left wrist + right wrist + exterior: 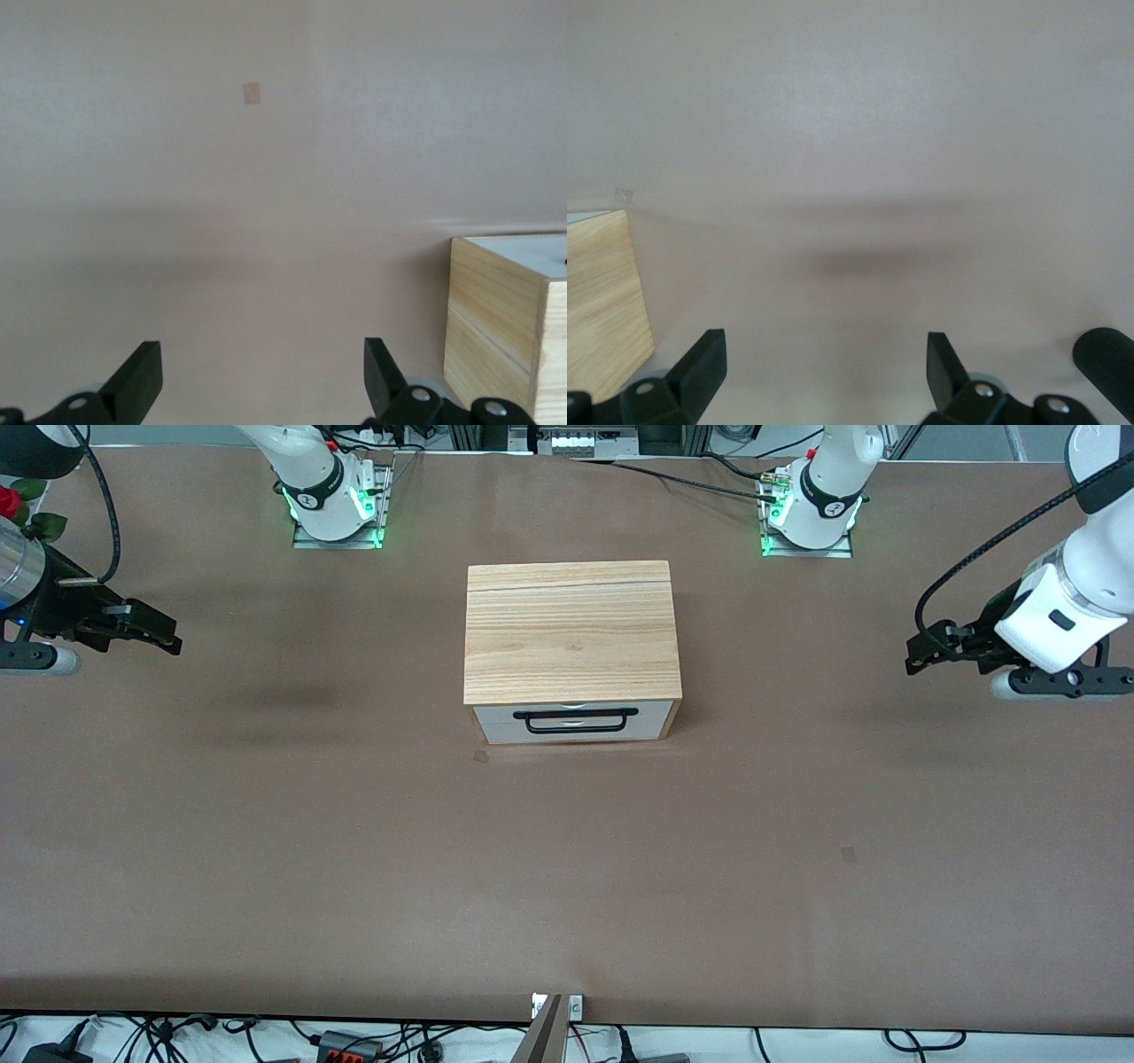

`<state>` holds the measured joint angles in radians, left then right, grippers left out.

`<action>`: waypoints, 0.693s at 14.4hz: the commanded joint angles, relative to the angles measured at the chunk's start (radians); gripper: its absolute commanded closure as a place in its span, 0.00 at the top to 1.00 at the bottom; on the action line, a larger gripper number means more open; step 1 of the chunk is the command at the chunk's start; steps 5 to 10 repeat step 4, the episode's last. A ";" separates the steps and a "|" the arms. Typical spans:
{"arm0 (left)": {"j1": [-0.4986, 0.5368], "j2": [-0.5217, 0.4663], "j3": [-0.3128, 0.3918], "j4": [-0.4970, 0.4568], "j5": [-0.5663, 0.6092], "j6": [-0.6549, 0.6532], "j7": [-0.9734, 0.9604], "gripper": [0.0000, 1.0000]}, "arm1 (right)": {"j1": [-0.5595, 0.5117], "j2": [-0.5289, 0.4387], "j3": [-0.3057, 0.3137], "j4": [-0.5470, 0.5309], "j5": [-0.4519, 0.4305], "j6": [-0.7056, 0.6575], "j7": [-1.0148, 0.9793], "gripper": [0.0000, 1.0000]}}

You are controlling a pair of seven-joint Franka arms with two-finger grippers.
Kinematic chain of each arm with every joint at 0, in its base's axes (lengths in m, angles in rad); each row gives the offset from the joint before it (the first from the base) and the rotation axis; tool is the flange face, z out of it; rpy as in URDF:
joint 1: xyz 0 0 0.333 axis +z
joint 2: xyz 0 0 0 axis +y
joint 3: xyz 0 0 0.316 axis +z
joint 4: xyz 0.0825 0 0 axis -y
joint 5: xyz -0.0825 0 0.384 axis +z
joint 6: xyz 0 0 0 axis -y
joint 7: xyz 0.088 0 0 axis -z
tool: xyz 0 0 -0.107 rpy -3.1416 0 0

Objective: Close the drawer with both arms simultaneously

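The light oak-grain box [571,633] stands mid-table. The drawer [496,726] shows its white front panel with a black bar handle [580,720]; the panel sits level with the box's front and no tray shows. My left gripper [917,657] hangs open and empty over bare table toward the left arm's end, well apart from the box. My right gripper [168,638] hangs open and empty toward the right arm's end. In the left wrist view the gripper [263,376] is open, with the box's corner [505,328] to one side. In the right wrist view the gripper [824,372] is open beside the box's wooden side [602,301].
Brown table [266,850] all round the box. Small tape marks lie on it nearer the front camera than the box [480,757] and toward the left arm's end [849,855]. A red flower [9,503] stands by the right arm. A mount [547,1032] sits at the front edge.
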<state>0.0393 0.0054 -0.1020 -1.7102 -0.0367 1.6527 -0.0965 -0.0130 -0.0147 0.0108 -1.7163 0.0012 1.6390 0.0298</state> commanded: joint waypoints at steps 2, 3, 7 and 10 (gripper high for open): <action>0.008 -0.012 -0.002 -0.031 0.023 0.025 -0.006 1.00 | -0.022 0.013 0.006 0.044 -0.012 -0.011 0.019 1.00; 0.008 -0.012 -0.002 -0.031 0.021 0.024 -0.006 1.00 | -0.022 0.013 0.000 0.046 -0.004 -0.013 0.028 1.00; 0.010 -0.012 -0.002 -0.031 0.021 0.021 -0.008 1.00 | -0.022 0.015 0.000 0.049 -0.004 -0.012 0.030 1.00; 0.010 -0.012 -0.002 -0.031 0.021 0.021 -0.008 1.00 | -0.022 0.015 0.000 0.049 -0.004 -0.012 0.030 1.00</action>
